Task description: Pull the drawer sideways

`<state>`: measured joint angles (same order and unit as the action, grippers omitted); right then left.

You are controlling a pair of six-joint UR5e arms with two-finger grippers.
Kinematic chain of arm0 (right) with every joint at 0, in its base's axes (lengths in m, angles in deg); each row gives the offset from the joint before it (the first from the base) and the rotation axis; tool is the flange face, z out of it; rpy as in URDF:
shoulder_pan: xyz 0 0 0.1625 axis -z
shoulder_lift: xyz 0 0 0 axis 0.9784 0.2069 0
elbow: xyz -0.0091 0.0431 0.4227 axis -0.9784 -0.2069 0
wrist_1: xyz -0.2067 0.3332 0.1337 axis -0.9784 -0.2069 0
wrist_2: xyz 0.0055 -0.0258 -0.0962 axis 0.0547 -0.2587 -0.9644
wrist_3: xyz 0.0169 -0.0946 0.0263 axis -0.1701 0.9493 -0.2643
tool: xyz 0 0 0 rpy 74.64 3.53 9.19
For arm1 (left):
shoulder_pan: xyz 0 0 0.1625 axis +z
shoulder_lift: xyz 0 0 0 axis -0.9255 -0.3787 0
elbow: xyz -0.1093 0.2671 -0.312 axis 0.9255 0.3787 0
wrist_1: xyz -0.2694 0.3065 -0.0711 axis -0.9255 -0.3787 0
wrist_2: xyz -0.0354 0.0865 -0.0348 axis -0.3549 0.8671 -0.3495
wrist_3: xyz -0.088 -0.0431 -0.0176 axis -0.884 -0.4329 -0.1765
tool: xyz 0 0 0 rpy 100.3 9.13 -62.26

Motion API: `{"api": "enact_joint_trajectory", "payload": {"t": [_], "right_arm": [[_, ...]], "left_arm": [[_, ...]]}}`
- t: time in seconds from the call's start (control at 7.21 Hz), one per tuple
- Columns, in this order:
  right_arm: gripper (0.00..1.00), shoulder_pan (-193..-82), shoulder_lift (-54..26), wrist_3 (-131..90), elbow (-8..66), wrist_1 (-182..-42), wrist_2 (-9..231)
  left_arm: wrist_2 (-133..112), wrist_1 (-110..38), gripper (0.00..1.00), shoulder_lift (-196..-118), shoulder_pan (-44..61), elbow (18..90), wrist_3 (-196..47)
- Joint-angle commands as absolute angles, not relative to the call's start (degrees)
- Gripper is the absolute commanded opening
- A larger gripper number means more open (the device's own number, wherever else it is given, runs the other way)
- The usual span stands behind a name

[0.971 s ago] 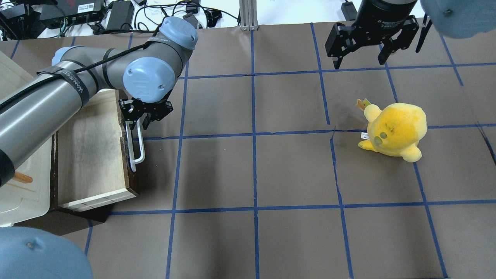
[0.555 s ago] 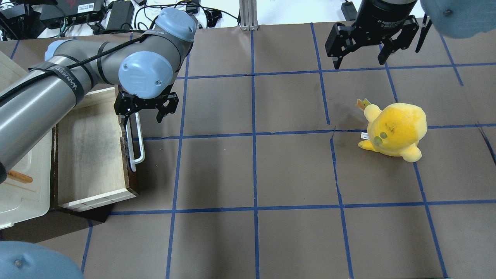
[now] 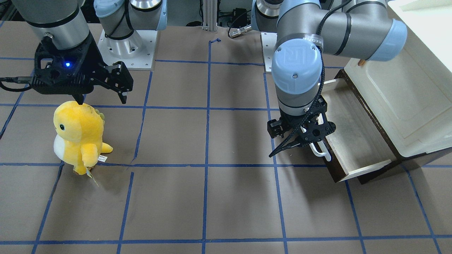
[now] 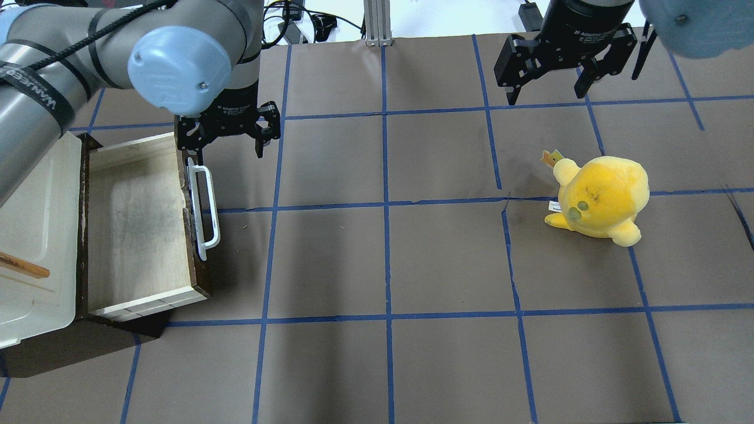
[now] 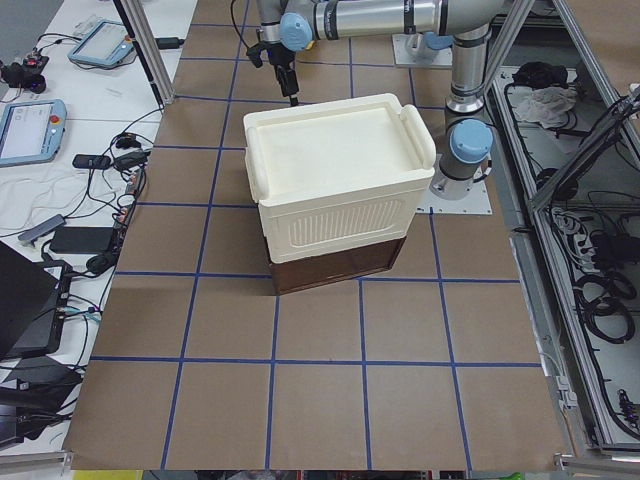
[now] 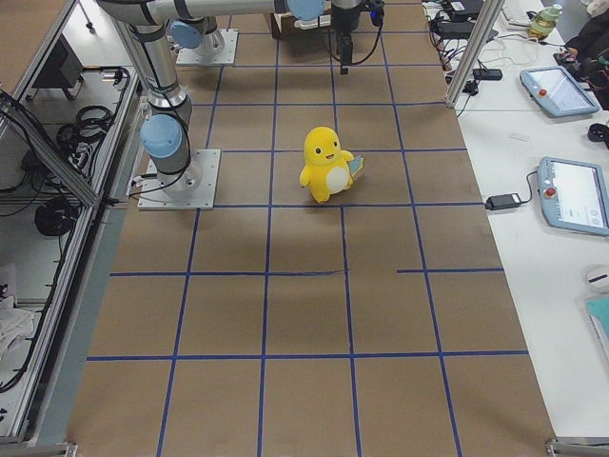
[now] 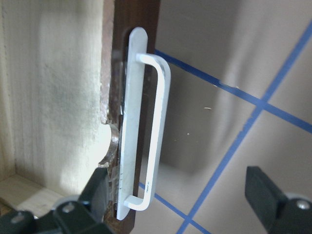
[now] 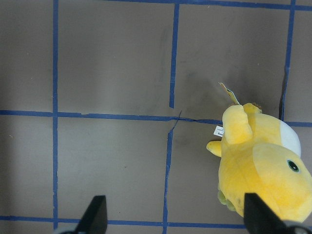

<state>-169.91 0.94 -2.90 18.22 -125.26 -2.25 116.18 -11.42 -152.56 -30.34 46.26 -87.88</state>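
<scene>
At the robot's left, the drawer (image 4: 138,224) is lying pulled out of the cabinet (image 4: 35,235). Left gripper (image 4: 227,150) is lifting away from the far end of the handle (image 4: 209,206), jaws spread, grasping nothing. Right gripper (image 4: 546,94) likewise spread.

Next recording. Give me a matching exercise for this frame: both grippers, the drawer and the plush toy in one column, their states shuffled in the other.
Things:
A. left gripper
B. right gripper
C. drawer
D. plush toy

States:
1. yellow, standing upright
2. pulled out of the dark brown cabinet, pale inside showing
3. open, gripping nothing, by one end of the white handle
4. open, hanging near the toy

Pairs: A-3, B-4, C-2, D-1
</scene>
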Motion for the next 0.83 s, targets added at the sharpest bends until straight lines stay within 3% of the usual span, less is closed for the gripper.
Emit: {"api": "enact_joint_trajectory", "payload": {"t": [0.0, 0.69], "right_arm": [[1.0, -169.91, 0.93, -2.9, 18.22, -125.26, -2.33], [1.0, -169.91, 0.93, -2.9, 18.22, -125.26, -2.33]], "left_arm": [[110.8, -11.76, 1.0, -149.37, -29.38, 43.02, -76.73], [102.97, -13.79, 1.0, -140.5, -23.23, 45.47, -62.86]]}}
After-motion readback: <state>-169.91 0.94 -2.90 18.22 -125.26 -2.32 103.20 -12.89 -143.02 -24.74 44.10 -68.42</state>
